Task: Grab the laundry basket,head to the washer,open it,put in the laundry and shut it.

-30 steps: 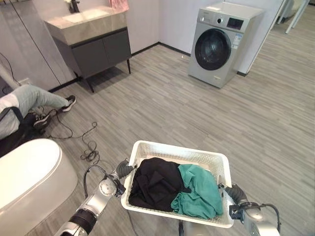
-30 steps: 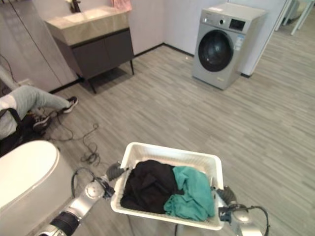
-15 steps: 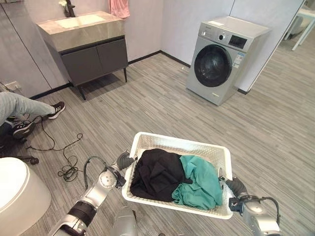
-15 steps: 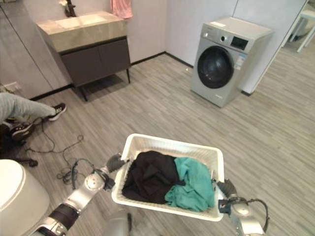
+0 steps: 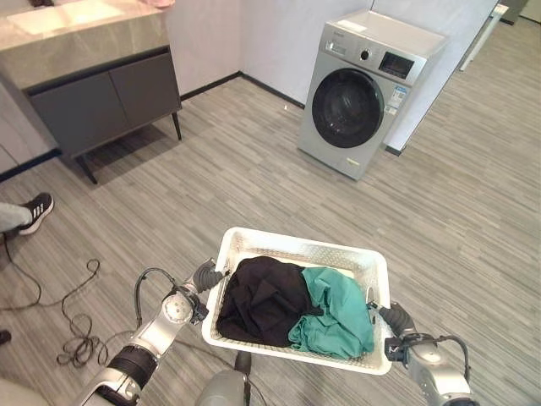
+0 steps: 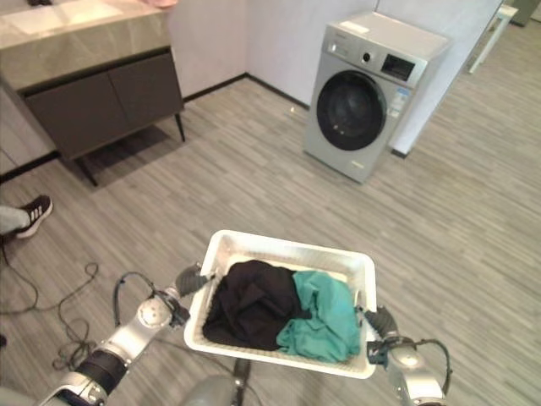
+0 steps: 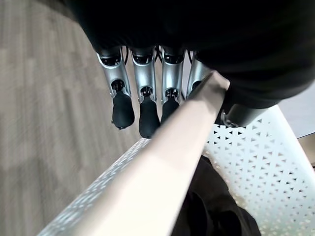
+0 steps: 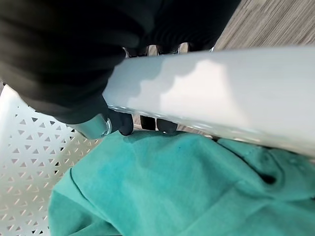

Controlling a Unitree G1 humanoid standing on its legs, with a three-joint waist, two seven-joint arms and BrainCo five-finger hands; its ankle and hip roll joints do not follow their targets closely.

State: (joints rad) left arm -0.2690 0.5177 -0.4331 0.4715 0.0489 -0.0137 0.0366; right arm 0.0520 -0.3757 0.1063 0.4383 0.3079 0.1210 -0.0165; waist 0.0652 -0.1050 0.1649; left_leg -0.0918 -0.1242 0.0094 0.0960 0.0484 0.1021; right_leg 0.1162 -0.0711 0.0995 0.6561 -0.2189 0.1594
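change: whole view has swung since the earlier frames, so the camera moved; washer now sits nearer and more central, vanity has slid toward the upper left, white tub gone from the lower left; basket and both hands hold the same pose relative to each other
basket: white perforated laundry basket (image 5: 297, 247) held up in front of the robot, above the floor, between the two hands, roughly level
laundry: black garment (image 5: 264, 300) fills the left half of the basket, teal garment (image 5: 338, 315) the right half, the two touching and overlapping in the middle
left hand: left hand (image 5: 205, 276) on the basket's left short rim; wrist view shows the fingers (image 7: 141, 101) down the outside of the rim and the thumb on the inside wall, so it is clamped on the rim
right hand: right hand (image 5: 397, 318) on the basket's right short rim; wrist view shows dark fingertips (image 8: 147, 122) hooked under the rim just above the teal garment, thumb on the inner side, gripping the rim
washer: grey front-load washer (image 5: 359, 95) against the far wall, round dark door closed, well apart from the basket
vanity: dark cabinet vanity (image 5: 93, 89) with a stone top at upper left, against the wall
floor: grey wood-look planks (image 5: 473, 211)
person: a shoe (image 5: 32, 210) at the left edge of the floor, near a loose cable (image 5: 72, 317)
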